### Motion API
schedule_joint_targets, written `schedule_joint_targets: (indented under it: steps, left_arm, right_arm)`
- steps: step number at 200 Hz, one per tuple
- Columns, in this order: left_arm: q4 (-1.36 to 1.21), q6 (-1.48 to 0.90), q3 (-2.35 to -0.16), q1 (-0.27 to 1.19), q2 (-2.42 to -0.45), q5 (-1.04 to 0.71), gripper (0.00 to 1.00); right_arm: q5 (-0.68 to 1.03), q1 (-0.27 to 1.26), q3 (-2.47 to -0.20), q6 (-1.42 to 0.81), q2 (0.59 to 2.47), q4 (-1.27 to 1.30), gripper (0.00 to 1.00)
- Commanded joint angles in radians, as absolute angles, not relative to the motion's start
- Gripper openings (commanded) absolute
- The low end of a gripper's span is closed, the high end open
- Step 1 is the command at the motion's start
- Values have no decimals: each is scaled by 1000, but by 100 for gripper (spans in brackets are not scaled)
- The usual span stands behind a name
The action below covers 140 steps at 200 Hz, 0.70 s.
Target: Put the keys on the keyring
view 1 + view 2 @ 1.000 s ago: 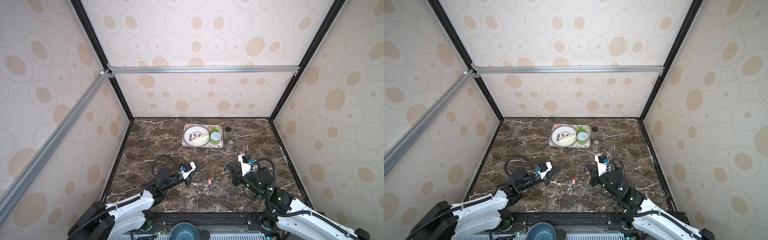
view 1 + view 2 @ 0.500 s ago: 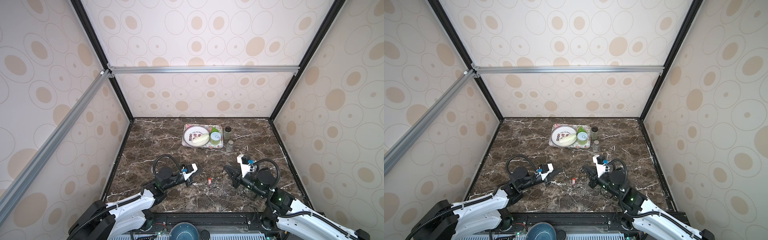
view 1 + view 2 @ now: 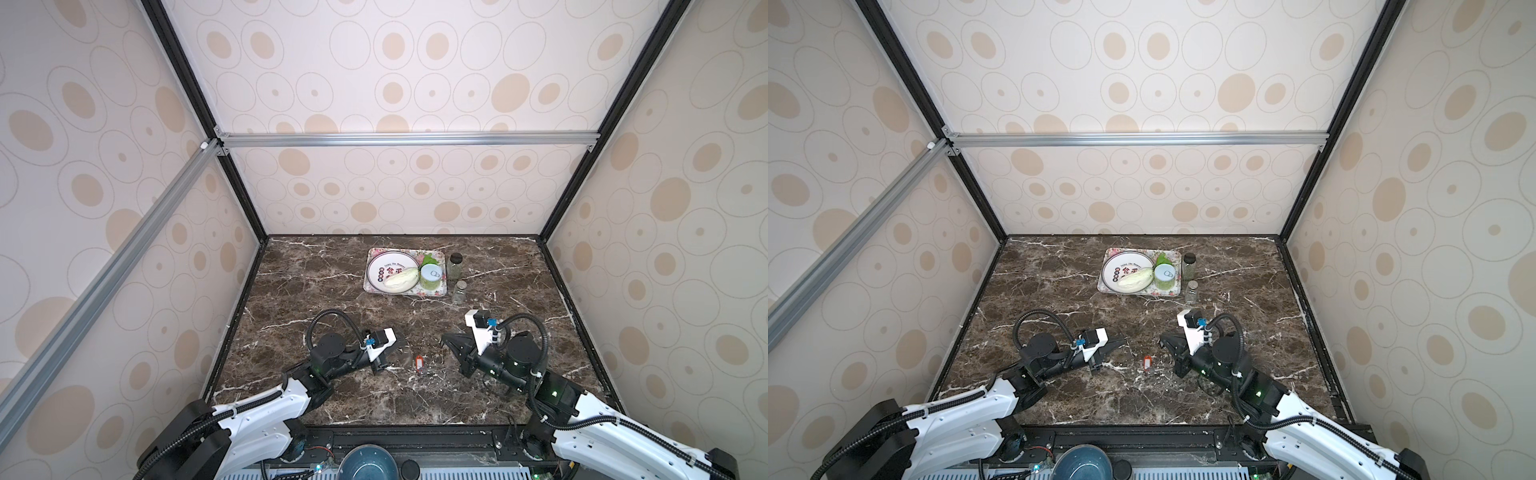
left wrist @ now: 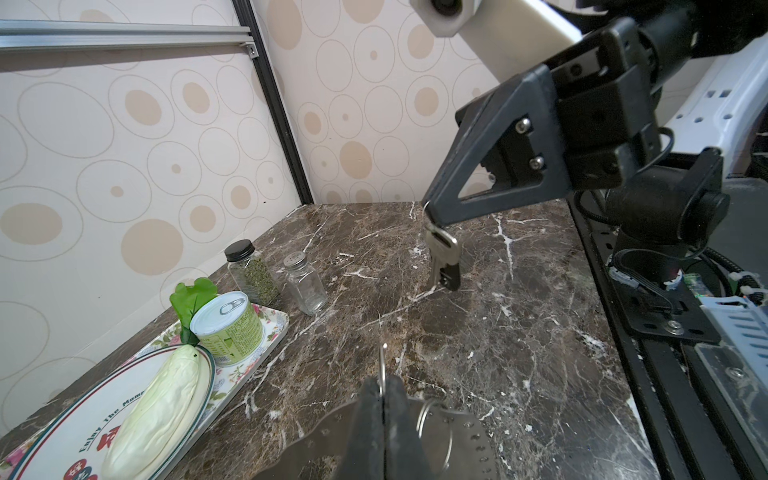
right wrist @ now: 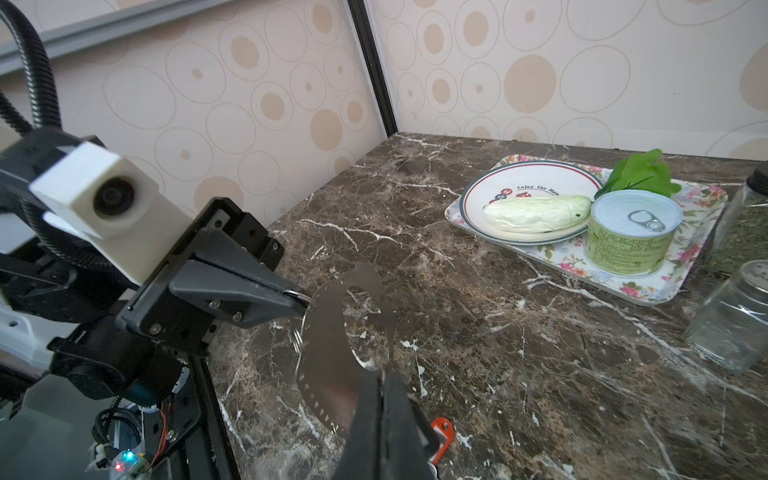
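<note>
Two grips are closed: we see the left fingers (image 5: 249,286) pinching a wire ring (image 5: 300,296) on the tilted keyring (image 5: 322,357), near the desk's (image 3: 332,291) front edge. The right fingers (image 4: 494,120) dangle the black-tagged key (image 4: 444,253) by its ring; the red-tagged key (image 3: 419,363) lies on the desk between them.

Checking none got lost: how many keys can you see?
2. The black-tagged key hangs from the shut right fingers; the red-tagged key lies on the table between the two arms. More could be hidden under the arms.
</note>
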<state>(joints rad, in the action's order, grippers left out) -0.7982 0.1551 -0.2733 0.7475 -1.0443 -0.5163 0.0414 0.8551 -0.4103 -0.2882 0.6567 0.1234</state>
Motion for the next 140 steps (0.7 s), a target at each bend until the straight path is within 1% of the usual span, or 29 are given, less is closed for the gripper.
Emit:
schedule_joint_targets:
  steps: [1,22,72,114,140]
  left_arm:
    - [-812,178,-330,756,-1048,-535,0]
    - [-811,181,-330,757,-1052,-532,0]
    - [-808,181,-335,759,-1054,-546,0]
    - [-792,189,-342,763,-1051,-546,0]
    - [-783,195,-343,764,-1048,-539,0]
  right_arm:
    - [-17,913,-463,-230,686,86,0]
    - [-43,955,-481,-196,712,77,0]
    - [-25,959,-467,-169,683,85,0]
    - [30,958,-459,-179,671,109,0]
    - [108,958,-453,-152,662,134,0]
